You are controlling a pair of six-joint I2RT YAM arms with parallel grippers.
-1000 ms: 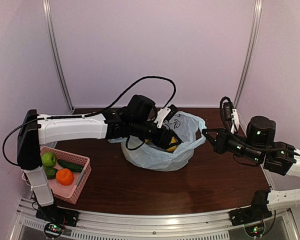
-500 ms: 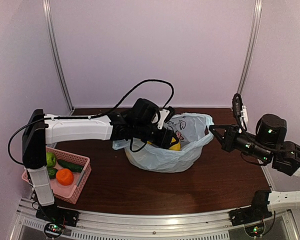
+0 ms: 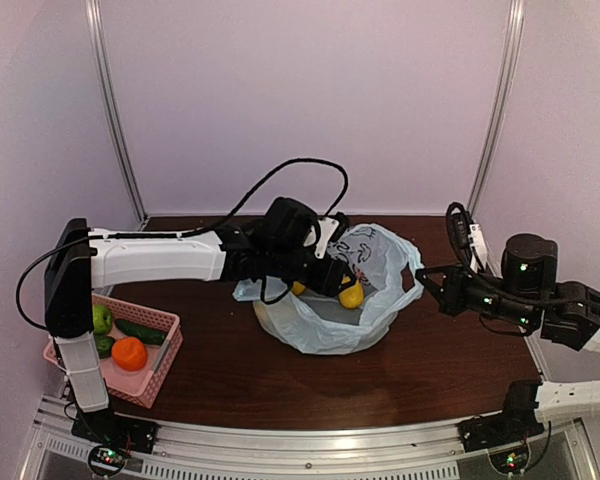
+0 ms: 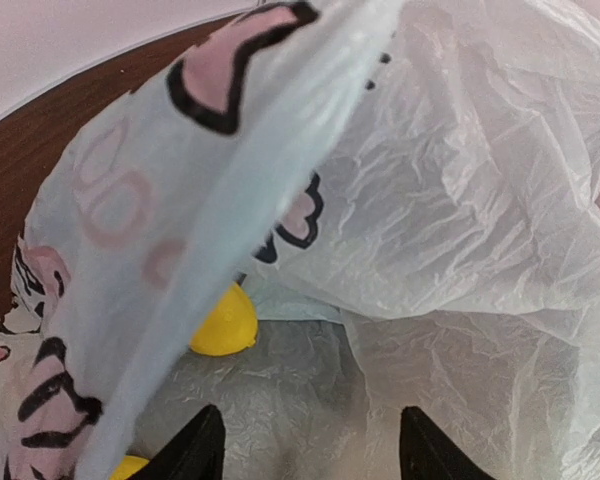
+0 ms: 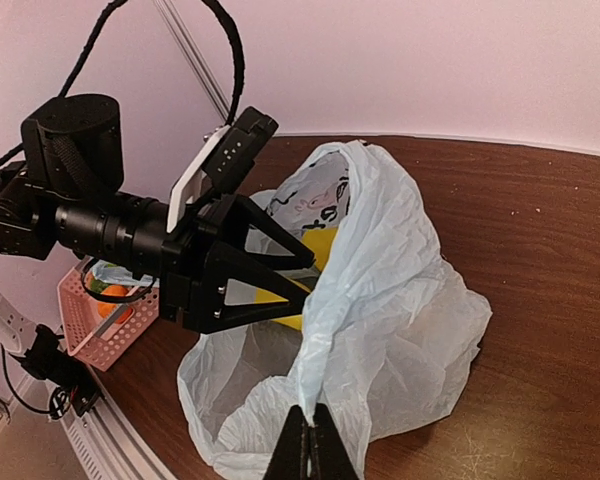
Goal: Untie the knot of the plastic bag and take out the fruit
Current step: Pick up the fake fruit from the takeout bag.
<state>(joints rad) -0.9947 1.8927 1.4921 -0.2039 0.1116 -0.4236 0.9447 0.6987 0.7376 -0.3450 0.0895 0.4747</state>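
The pale blue plastic bag [image 3: 325, 325] sits mid-table with its mouth held wide; no knot shows. My left gripper [image 3: 338, 280] reaches into the mouth from the left, open, with only crinkled bag floor between its fingers [image 4: 202, 445]. A yellow fruit [image 4: 225, 320] lies just ahead of the left finger and shows at the bag's mouth [image 3: 351, 295]. A second yellow piece [image 4: 130, 466] peeks in at the lower left. My right gripper [image 5: 310, 440] is shut on a twisted strip of the bag's right rim [image 5: 330, 360], holding it up and to the right [image 3: 423, 278].
A pink perforated basket [image 3: 165, 345] stands at the near left, beside the left arm's base. It holds a green round fruit [image 3: 98, 318], a dark green cucumber-like one [image 3: 140, 332] and an orange one [image 3: 129, 353]. Brown tabletop [image 3: 420, 370] lies in front of the bag.
The right gripper pulled the bag's rim rightward, then dropped slightly, widening the mouth. The left gripper stayed inside the bag, and the yellow fruit now shows more plainly.
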